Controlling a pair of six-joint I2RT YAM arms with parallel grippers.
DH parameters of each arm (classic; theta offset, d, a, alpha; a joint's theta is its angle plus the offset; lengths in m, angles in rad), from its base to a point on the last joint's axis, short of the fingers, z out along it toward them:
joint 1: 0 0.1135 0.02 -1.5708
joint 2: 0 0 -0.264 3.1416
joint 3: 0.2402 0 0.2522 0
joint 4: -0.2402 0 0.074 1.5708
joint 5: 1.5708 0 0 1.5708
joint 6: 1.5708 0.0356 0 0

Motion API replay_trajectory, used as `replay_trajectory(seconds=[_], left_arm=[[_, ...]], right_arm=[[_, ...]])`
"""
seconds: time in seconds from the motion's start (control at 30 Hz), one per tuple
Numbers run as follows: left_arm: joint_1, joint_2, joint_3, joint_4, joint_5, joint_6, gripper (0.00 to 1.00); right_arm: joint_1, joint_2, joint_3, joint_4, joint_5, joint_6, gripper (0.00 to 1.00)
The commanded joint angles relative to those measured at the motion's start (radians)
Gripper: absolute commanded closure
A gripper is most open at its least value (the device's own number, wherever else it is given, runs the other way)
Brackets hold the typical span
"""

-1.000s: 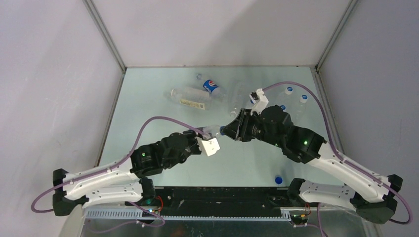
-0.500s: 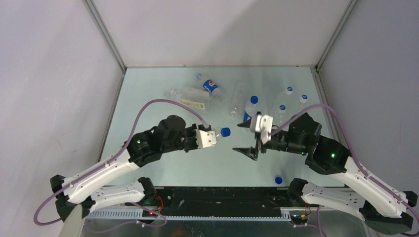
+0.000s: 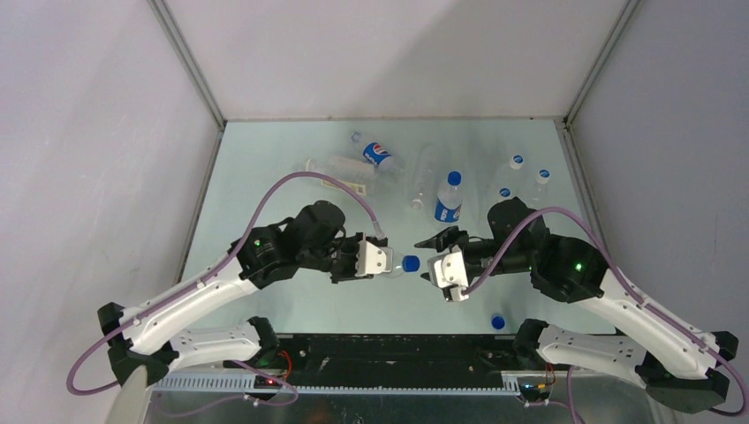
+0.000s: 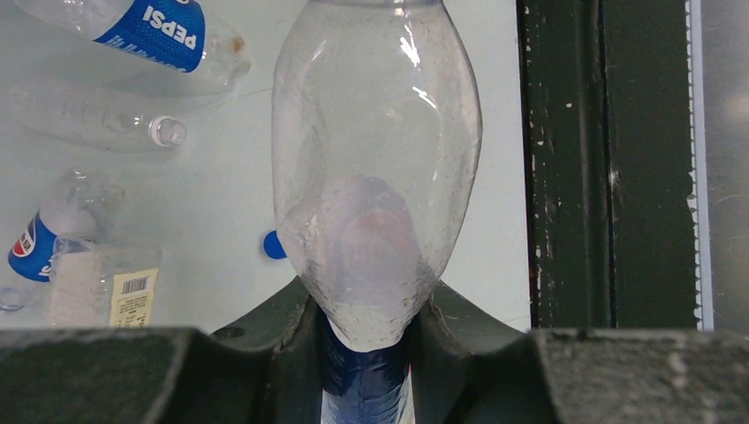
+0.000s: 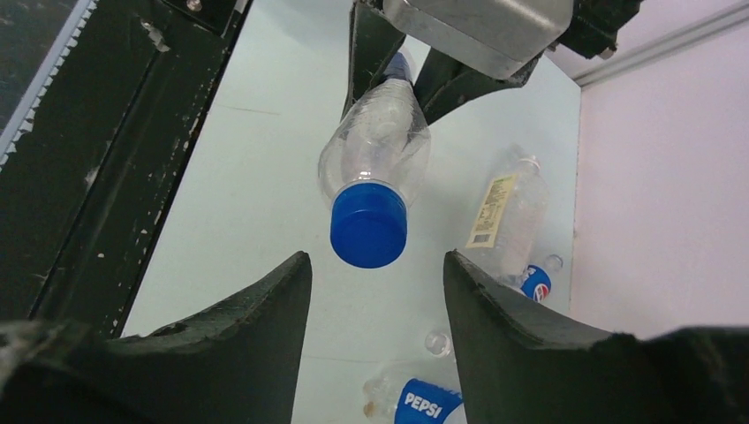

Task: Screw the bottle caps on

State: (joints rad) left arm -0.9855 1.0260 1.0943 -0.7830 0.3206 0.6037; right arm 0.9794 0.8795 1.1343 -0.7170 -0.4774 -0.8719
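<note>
A pale green table (image 3: pixel 256 150) (black rail (image 3: pixel 397 349) along its near edge) sits between grey walls (image 3: pixel 88 132).

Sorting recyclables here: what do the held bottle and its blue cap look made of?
The held bottle: probably thin clear plastic, glossy; the table shows through it, with highlights. Its blue cap: seemingly opaque plastic, with a smooth matte top.

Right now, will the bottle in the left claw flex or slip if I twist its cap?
Likely light: the bottle looks empty. Thin clear walls are already dented under the left claw. Though pinched flat there, it could spin when the blue cap turns.
</note>
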Motion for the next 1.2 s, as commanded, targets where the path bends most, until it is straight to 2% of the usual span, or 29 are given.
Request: replay_trajectory(seconds=[0.0,0.03,0.17,0.5,0.57,0.73,0.8,0.87,0.9,0.93,1.0,1.07,1.17], left_arm=[[0.005,0.001,0.049,-0.005,0.049,0.019,1.0],[0.005,0.002,0.049,-0.003,0.049,0.019,1.0],[0.005,0.008,0.049,0.0,0.054,0.019,1.0],[0.005,0.013,0.058,0.008,0.065,0.016,1.0],[0.005,0.009,0.058,0.014,0.068,0.011,1.0],[0.001,-0.015,0.034,0.078,0.037,-0.015,1.0],[-0.01,-0.032,0.011,0.123,-0.047,-0.038,1.0],[-0.03,-0.054,-0.017,0.18,-0.136,-0.054,1.0],[-0.045,-0.065,-0.041,0.224,-0.166,-0.059,1.0],[-0.053,-0.085,-0.056,0.251,-0.229,-0.067,1.0],[-0.077,-0.115,-0.099,0.32,-0.329,-0.068,1.0],[-0.11,-0.139,-0.141,0.398,-0.458,-0.056,1.0],[-0.17,-0.155,-0.198,0.448,-0.582,-0.029,1.0]], right_arm=[[0.004,0.007,0.055,-0.028,-0.057,-0.073,0.45],[0.009,0.009,0.055,-0.027,-0.057,-0.073,0.49],[0.022,0.019,0.055,-0.023,-0.056,-0.074,0.54],[0.035,0.05,0.055,-0.017,-0.059,-0.079,0.55],[0.035,0.056,0.055,-0.02,-0.057,-0.071,0.6],[0.036,0.075,0.055,0.005,-0.051,0.06,0.86],[0.038,0.085,0.056,0.039,-0.036,0.187,0.96],[0.039,0.093,0.05,0.115,0.024,0.415,1.0],[0.039,0.094,0.039,0.181,0.125,0.616,1.0],[0.04,0.097,0.033,0.204,0.182,0.72,1.0],[0.035,0.104,0.032,0.23,0.374,1.095,1.0],[0.025,0.11,0.029,0.226,0.455,1.325,1.0],[0.004,0.106,0.01,0.242,0.476,1.512,1.0]])
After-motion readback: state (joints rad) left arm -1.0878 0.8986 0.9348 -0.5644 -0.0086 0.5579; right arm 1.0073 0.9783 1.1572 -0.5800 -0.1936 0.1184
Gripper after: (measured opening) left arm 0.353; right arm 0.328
